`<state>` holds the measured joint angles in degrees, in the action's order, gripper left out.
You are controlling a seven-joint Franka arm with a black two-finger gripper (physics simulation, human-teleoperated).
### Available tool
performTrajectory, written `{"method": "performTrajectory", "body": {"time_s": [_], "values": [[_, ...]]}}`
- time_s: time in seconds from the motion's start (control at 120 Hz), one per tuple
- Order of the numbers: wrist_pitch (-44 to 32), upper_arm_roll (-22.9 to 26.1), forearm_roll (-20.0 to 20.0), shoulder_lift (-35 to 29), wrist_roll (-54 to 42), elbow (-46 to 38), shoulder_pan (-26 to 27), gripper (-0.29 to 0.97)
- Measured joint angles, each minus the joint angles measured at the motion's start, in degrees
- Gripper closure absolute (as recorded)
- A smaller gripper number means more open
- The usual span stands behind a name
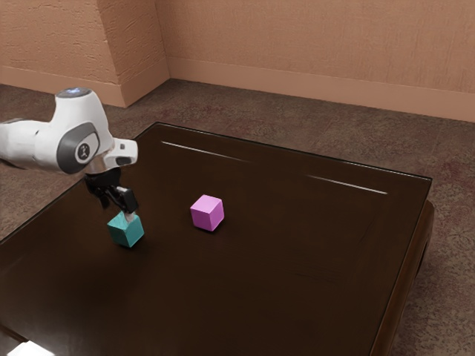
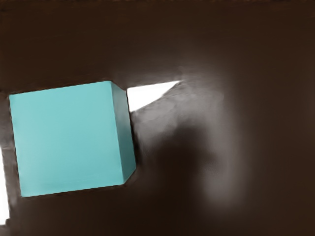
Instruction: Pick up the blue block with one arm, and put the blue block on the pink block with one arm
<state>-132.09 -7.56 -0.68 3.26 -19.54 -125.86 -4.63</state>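
Note:
The blue block (image 1: 125, 230), teal in colour, sits on the dark table (image 1: 297, 282) toward the exterior view's left. My gripper (image 1: 121, 210) hangs just above it, fingers open and pointing down at the block's top, with nothing held between them. In the wrist view the blue block (image 2: 69, 140) lies close under the hand and off to one side of centre, resting flat on the table. The pink block (image 1: 207, 213) stands alone on the table, a short way toward the exterior view's right of the blue block.
The glossy dark table (image 2: 236, 59) has a raised rim, and its far edge (image 1: 297, 152) runs along the back. Brown carpet and a tan wall lie beyond. A white object (image 1: 26, 350) shows at the lower left corner.

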Motion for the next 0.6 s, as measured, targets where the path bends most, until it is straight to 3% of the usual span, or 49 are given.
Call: {"method": "performTrajectory", "body": {"time_s": [0.183, 0.6], "values": [[-3.49, -1.16, 1.71, 4.58, -3.19, 4.32, 1.36, 0.0], [0.75, -2.97, 2.08, 7.5, -2.18, 6.21, 1.3, 0.0]]}}
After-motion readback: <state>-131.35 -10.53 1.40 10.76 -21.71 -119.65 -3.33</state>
